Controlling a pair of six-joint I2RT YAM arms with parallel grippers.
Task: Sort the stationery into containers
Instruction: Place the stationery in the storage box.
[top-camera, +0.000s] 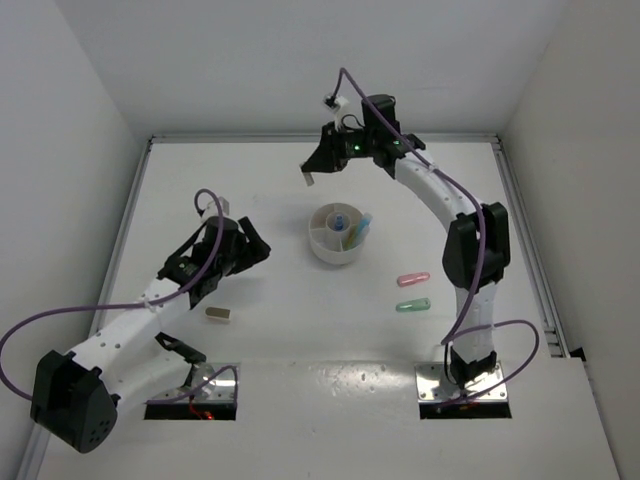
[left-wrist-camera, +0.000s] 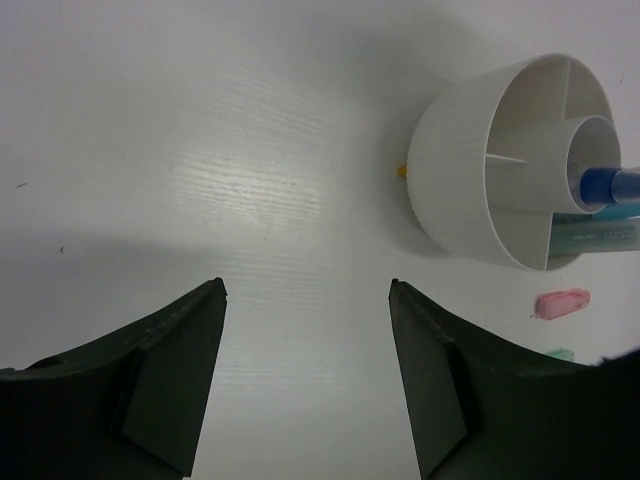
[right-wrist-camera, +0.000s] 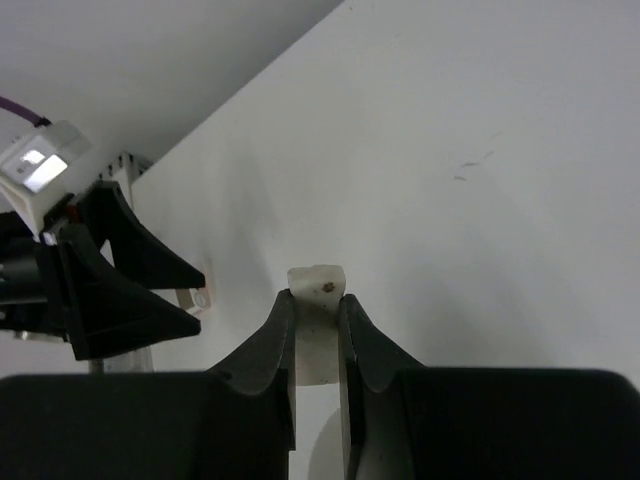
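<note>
Right pincer (right-wrist-camera: 318, 300) pinching pale eraser (right-wrist-camera: 317, 280), its lower end in view

I see a white table (top-camera: 300, 340) with the round white bowl (top-camera: 325, 252) sitting near its middle. Right of the bowl and nearer, a pink marker (top-camera: 413, 279) and a green marker (top-camera: 412, 305) lie close together. A tan eraser (top-camera: 218, 313) lies on the near left.

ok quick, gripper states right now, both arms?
Left gripper: open, holding nothing.
Right gripper: closed on a small whitish eraser.
</note>
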